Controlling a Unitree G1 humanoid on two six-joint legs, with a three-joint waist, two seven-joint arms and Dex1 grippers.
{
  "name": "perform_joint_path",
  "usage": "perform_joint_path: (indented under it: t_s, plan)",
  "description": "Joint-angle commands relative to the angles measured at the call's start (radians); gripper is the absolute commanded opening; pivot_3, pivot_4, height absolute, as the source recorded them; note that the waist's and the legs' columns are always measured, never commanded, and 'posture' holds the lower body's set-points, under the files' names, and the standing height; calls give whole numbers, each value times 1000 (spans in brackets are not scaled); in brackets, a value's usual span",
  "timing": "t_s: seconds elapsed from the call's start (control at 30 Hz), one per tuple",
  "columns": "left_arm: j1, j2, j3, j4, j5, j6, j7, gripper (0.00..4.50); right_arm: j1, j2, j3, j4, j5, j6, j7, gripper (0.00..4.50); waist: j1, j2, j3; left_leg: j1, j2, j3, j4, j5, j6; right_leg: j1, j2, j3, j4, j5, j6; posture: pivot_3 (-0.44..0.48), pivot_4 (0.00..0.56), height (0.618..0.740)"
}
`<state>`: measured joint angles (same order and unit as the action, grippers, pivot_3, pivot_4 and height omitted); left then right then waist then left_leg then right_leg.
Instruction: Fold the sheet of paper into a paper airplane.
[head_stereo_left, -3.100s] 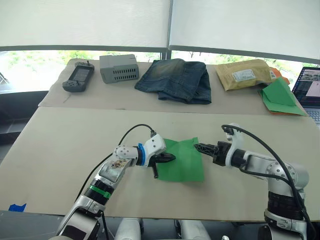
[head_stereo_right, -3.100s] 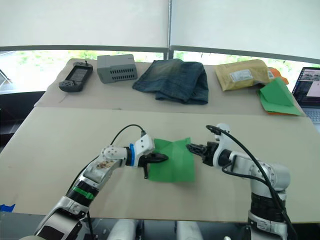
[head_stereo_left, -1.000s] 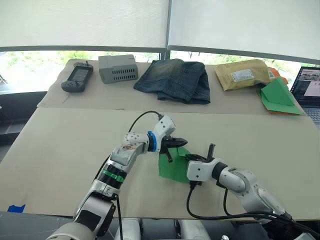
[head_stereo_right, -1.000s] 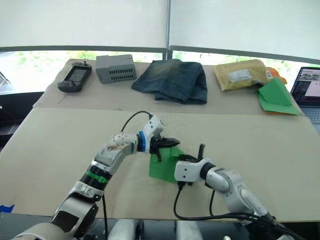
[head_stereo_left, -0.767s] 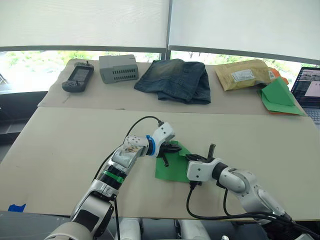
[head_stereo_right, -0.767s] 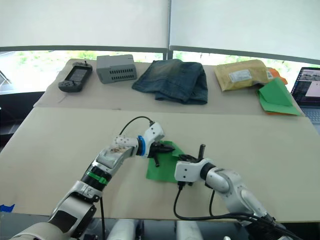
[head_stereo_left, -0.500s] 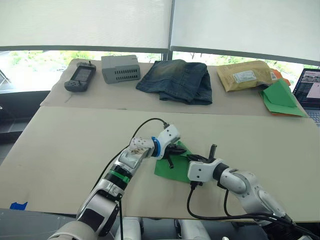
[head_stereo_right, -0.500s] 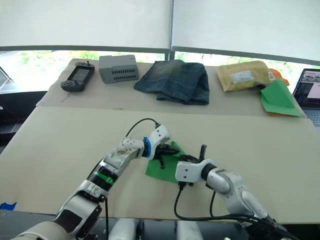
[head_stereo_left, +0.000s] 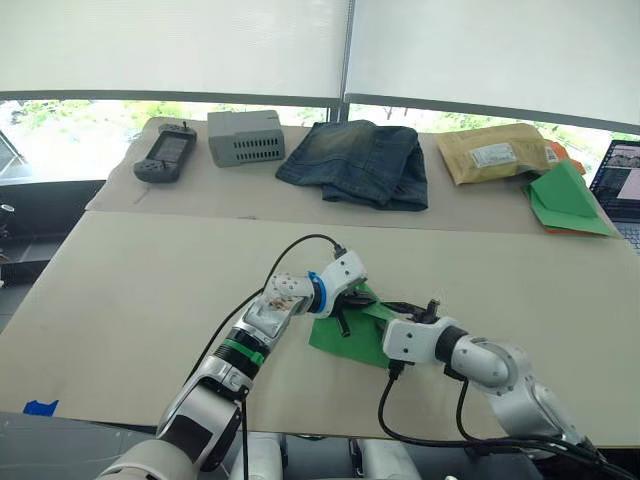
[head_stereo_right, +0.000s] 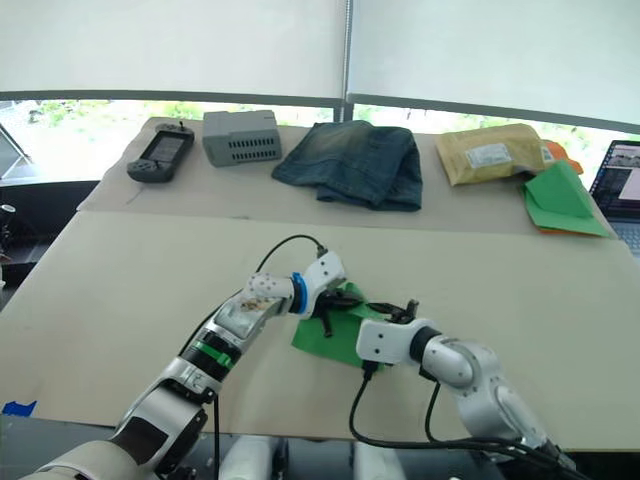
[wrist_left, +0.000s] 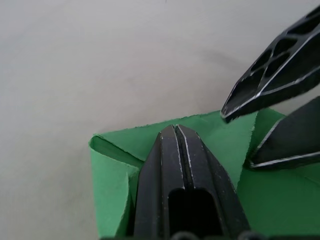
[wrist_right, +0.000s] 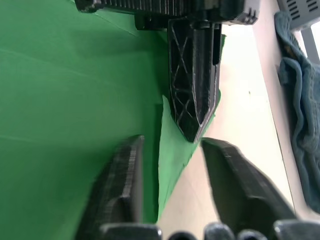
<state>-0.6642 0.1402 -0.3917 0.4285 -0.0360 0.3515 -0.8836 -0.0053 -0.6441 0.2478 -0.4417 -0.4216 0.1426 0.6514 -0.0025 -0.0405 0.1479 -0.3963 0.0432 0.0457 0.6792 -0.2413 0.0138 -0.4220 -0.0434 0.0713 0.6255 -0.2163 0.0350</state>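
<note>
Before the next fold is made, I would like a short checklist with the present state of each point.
1. Sheet of paper lies on the table: ok.
2. Left gripper shut and pressing on the paper: ok.
3. Right gripper open, its fingers on either side of a raised paper edge: ok.
4. Flap flat and aligned: cannot tell.
5. Jeans and green paper stack far from the work: ok.

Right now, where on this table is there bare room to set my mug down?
The near table is bare left of the left gripper, and right of the right gripper toward the laptop. The middle is crowded: both grippers work the sheet of paper. The back row, game controller to padded envelope, is full.
</note>
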Motion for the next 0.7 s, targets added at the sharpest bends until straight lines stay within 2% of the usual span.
perform_joint_path:
  t_s: [0.03,0.1,0.13,0.23,0.37,0.4,0.7]
  plan:
    - [10,13,-18,48,44,14,21,0,15,19,-73,-95,85,87,35,3272,0,0,0,0,0,0,0,0,0,0,0,0,0,0,0,0,150,734]
    - [12,16,-17,41,43,13,19,0,-10,62,-140,-119,184,171,45,3272,-1,0,0,0,0,0,0,0,0,0,0,0,0,0,0,0,150,734]
    - [16,18,-18,35,43,13,17,0,-30,86,-167,-121,227,218,48,3058,-1,0,0,0,0,0,0,0,0,0,0,0,0,0,0,0,150,734]
    - [25,22,-22,21,41,15,16,0,-79,135,-196,-100,282,329,37,2061,-2,0,0,0,0,0,0,0,0,0,0,0,1,0,0,0,150,734]
    - [31,24,-32,13,48,37,21,0,-144,285,-250,-53,391,614,-32,690,-3,0,0,0,1,-1,-1,0,0,-1,0,-1,1,0,-1,0,150,734]
    - [28,20,-26,10,44,38,22,0,-153,296,-250,-51,405,647,-34,124,-3,0,0,0,1,-1,-1,0,0,-1,1,-1,1,1,-3,0,150,734]
    - [19,17,-18,5,41,38,27,0,-124,353,-228,4,484,730,-103,46,-5,0,-1,-1,0,-1,-1,0,0,-1,0,-1,1,0,-1,0,150,734]
